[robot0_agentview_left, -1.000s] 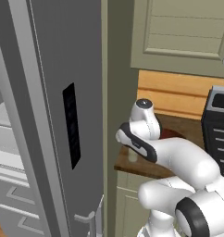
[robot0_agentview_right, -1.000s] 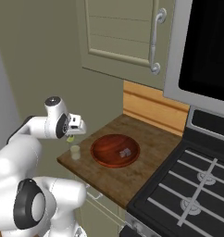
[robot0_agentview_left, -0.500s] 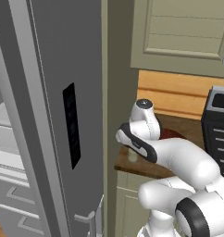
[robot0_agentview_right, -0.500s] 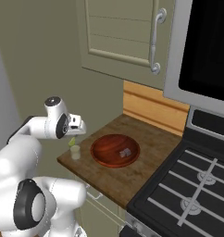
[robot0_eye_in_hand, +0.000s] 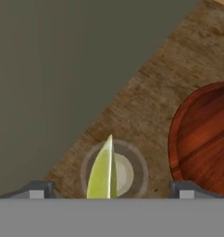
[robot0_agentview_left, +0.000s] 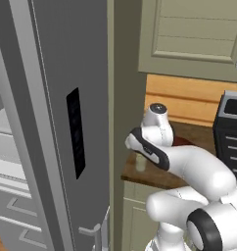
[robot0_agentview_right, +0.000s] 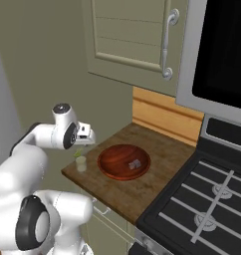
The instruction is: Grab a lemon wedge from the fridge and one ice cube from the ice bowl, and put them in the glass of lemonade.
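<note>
ice bowl (robot0_agentview_right: 123, 162) sits just right of the glass of lemonade (robot0_agentview_right: 81, 163), blocking that side. Wall close behind glass. Counter (robot0_agentview_right: 157, 149) behind the bowl is bare; stove (robot0_agentview_right: 202, 204) borders far right.

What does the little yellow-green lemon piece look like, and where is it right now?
The tiny yellow-green lemon wedge is a thin, smooth sliver with a sharp pointed tip. In the hand view it lies between the hand's wide-apart finger tips, with no finger tip touching it there, right over the round mouth of the small clear glass of lemonade. In the right base view it is a small yellow-green fleck just above the glass. Whether it touches the drink cannot be told.
</note>
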